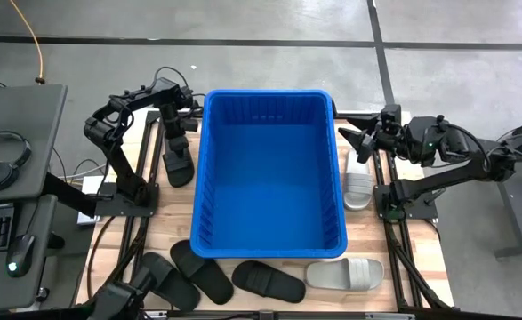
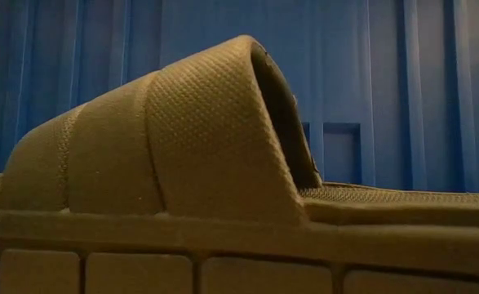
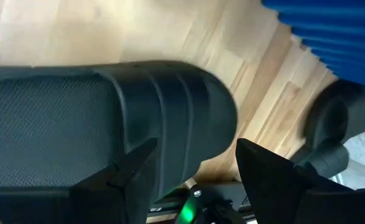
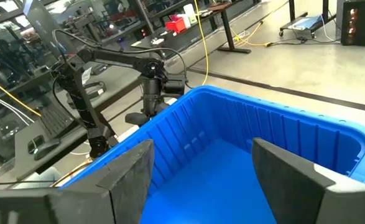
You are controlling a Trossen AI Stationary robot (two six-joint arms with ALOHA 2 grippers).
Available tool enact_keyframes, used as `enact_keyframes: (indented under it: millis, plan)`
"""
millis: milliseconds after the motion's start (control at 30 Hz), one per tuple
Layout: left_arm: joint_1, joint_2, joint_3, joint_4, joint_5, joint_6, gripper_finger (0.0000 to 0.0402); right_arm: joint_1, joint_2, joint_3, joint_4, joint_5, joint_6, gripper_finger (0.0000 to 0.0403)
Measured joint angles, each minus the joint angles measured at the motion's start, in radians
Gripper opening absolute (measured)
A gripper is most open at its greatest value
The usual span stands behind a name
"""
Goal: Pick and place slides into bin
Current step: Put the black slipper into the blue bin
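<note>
The blue bin (image 1: pixel 269 169) stands in the middle of the table and holds nothing. A black slide (image 1: pixel 180 167) lies flat on its sole just left of the bin. My left gripper (image 1: pixel 176 133) points down over it, open; in the left wrist view its fingers (image 3: pixel 135 168) stand about the side edge of the slide's strap (image 3: pixel 170 112). My right gripper (image 1: pixel 360 138) is open and empty, hovering by the bin's right rim (image 4: pixel 306 124), above a white slide (image 1: pixel 357 182) that lies on the table right of the bin. My left gripper is open over the black slide's strap (image 3: pixel 188 124), coming from above. I cannot tell whether either finger touches it.
Three black slides (image 1: pixel 203 271) (image 1: pixel 268 281) (image 1: pixel 158 277) and a grey slide (image 1: pixel 345 273) lie along the table's near edge in front of the bin. The black one next to the grey one fills the low view (image 2: pixel 182 131), against the bin wall (image 2: pixel 370 73). A desk with headphones (image 1: pixel 3 160) stands left of the table.
</note>
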Motion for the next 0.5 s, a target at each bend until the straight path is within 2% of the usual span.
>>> enact_keyframes:
  millis: [133, 500]
  plan:
    - [-0.003, 0.000, -0.019, 0.025, -0.028, -0.006, 0.0200, 0.000, 0.009, 0.000, 0.000, -0.001, 0.000, 0.0261]
    - [-0.007, 0.000, 0.011, 0.024, -0.063, -0.054, 0.0141, 0.000, 0.020, 0.000, 0.000, 0.000, -0.002, 0.0261]
